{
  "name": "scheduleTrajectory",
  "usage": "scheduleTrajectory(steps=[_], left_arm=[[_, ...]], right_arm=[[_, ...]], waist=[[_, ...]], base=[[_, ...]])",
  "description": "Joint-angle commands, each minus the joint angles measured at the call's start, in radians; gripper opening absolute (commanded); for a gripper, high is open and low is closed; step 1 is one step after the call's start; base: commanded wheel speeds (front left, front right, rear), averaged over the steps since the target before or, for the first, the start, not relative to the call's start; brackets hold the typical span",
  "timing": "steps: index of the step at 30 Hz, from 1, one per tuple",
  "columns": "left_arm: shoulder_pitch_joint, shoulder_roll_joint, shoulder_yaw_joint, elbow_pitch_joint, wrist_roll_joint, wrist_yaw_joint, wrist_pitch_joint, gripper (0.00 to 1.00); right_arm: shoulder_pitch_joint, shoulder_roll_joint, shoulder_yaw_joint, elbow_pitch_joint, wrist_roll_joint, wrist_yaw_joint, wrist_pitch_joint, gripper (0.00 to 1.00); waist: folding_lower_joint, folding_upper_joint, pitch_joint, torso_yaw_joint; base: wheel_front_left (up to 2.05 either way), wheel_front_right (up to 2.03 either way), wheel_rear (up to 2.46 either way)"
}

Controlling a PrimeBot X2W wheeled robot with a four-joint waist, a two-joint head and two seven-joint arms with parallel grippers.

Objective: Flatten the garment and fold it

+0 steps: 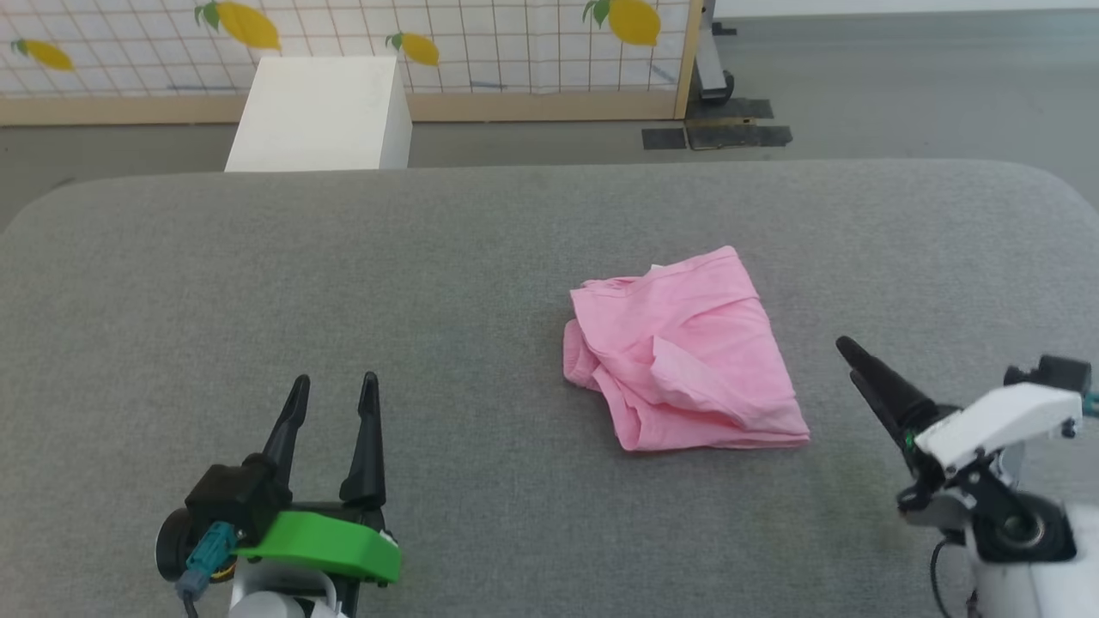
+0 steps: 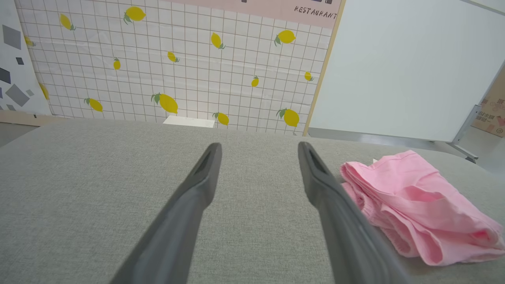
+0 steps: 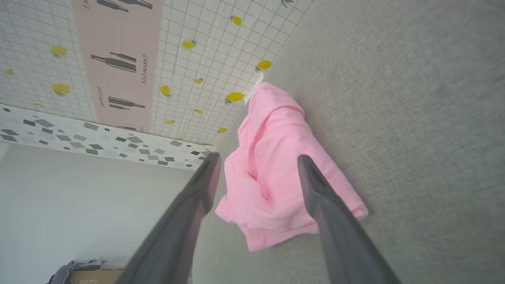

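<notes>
Grey padded table (image 1: 258, 283), lemon-tile wall behind. Garment (image 1: 683, 352) right of centre in head view, still a rumpled bundle. Left gripper (image 1: 330, 390) and right gripper (image 1: 846, 350) both spread, empty, apart from it. Looks far from done.

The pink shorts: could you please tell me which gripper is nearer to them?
Right. The right gripper sits just off the pink shorts on their right; the left gripper is farther off, to their left.

Grey fabric table (image 1: 343, 283) bears rumpled pink garment (image 1: 687, 352).
</notes>
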Motion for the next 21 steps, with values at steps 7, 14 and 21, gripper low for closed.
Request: scheduleTrajectory(steps=[7,14,21], left_arm=[[-0.055,-0.002,-0.018,-0.013,0.007,-0.004,-0.005,1.0],[-0.082,-0.002,-0.028,-0.018,0.005,-0.005,-0.005,1.0],[-0.094,-0.002,-0.036,-0.016,0.005,-0.006,-0.005,1.0]], right_arm=[[-0.256,-0.035,-0.139,0.263,-0.188,-0.001,0.225,1.0],[-0.373,-0.024,-0.178,0.37,-0.394,-0.001,0.363,1.0],[-0.39,-0.003,-0.177,0.362,-0.467,-0.001,0.485,1.0]], waist=[[0.0,-0.0001,0.081,0.069],[0.0,-0.0001,0.125,0.117],[0.0,-0.0001,0.136,0.143]], base=[[0.0,0.0,0.0],[0.0,0.0,0.0],[0.0,0.0,0.0]])
